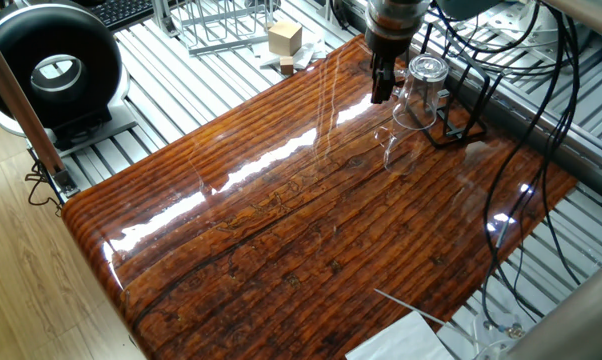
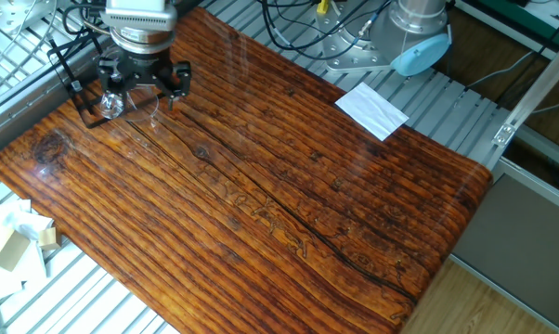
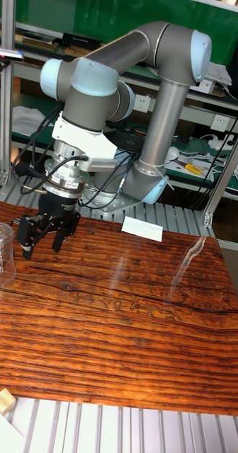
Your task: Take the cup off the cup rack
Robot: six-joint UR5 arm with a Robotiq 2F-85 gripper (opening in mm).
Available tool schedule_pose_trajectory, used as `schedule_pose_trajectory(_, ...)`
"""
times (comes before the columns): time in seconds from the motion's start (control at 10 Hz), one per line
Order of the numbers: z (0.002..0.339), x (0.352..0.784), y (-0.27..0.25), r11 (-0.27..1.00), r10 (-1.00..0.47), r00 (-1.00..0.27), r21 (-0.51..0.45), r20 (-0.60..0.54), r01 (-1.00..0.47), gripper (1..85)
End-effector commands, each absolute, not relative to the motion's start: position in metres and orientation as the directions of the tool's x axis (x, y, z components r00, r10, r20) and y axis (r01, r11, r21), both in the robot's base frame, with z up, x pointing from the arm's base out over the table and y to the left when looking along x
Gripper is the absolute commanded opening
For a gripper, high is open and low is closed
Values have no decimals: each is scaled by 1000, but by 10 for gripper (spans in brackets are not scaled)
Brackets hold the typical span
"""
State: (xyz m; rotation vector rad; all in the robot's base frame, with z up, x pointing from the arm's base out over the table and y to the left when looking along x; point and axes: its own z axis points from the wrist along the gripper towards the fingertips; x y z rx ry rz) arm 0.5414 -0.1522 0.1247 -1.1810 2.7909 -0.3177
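The cup [image 1: 421, 92], a small clear glass mug, sits on the thin black wire cup rack [image 1: 454, 128] at the far corner of the wooden table, and looks upside down. My gripper [image 1: 381, 85] hangs just left of it, fingers pointing down, close beside the glass but not around it. From the other side the gripper [image 2: 140, 82] is open with its fingers spread wide, and the cup [image 2: 112, 100] and cup rack [image 2: 73, 70] are at its lower left. In the tall view the gripper [image 3: 44, 241] is open to the right of the cup [image 3: 0, 253], with nothing between its fingers.
A silver wire frame [image 1: 221, 25] and a wooden block [image 1: 284, 38] lie beyond the table's far edge. A black round device [image 1: 51, 65] stands at the left. Cables [image 1: 521, 150] run along the right side. White paper [image 2: 372, 109] lies near the robot base [image 2: 414, 37].
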Motion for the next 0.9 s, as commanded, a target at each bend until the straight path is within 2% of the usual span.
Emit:
schedule_pose_trajectory(0.0, 123, 546, -168, 716, -667, -745, -270, 6, -643, 170)
schedule_pose_trajectory(0.1, 124, 536, -174, 716, -661, -749, -263, 44, -647, 13)
schedule_pose_trajectory(0.3, 131, 528, -167, 735, -652, -758, -230, 18, -638, 13)
schedule_pose_trajectory(0.6, 142, 529, -192, 697, -667, -743, -305, 59, -649, 13)
schedule_pose_trajectory(0.8, 131, 541, -195, 701, -663, -747, -312, 45, -641, 13)
